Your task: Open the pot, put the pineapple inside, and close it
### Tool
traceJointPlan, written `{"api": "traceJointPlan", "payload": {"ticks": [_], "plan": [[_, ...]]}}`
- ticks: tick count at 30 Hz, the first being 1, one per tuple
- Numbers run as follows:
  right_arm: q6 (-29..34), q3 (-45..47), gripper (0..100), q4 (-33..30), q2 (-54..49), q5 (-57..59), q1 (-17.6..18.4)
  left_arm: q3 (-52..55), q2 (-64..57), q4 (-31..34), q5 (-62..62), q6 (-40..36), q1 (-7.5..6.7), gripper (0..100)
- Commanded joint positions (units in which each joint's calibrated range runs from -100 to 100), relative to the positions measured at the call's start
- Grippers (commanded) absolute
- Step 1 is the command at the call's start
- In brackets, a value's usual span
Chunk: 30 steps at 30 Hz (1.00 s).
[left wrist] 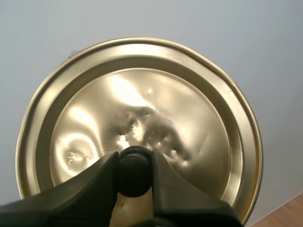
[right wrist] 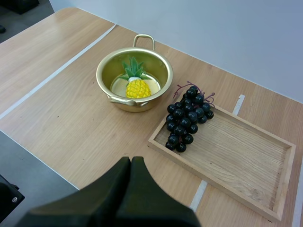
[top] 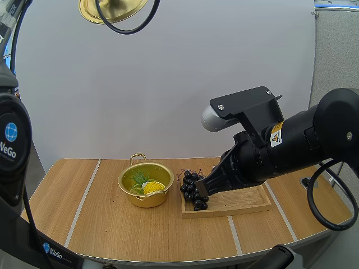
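The knob (left wrist: 134, 174) is pinched by the left gripper (left wrist: 134, 160), and the lid (left wrist: 142, 109) is held high over the table's far left. The right gripper (right wrist: 131, 163) is closed on nothing by the grapes (top: 193, 190). The pineapple (top: 152, 187) lies in the open pot (top: 147, 200), so the lid is best lowered level, centred on the rim, then released.

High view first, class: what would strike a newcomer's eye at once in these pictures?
The golden lid hangs high in the air, pinched by its black knob in the left gripper. Below, the open pot on the table holds a yellow pineapple, and black grapes lie on the end of the wooden tray beside it.
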Motion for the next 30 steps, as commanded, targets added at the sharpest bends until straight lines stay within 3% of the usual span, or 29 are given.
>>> {"api": "traceJointPlan", "payload": {"ticks": [1, 10, 30], "plan": [[-0.52, 0.10, 0, 0.23, -0.62, 0.00, -0.31, -0.40, -0.21, -1.91, 0.00, -0.35, -0.10, 0], [-0.52, 0.10, 0, 0.23, -0.62, 0.00, -0.31, 3.19, -0.21, -1.90, 0.00, -0.68, -0.10, 0], [-0.52, 0.10, 0, 0.23, -0.62, 0.00, -0.31, 43.32, -0.09, -5.34, 0.00, 0.62, -0.10, 0]]}}
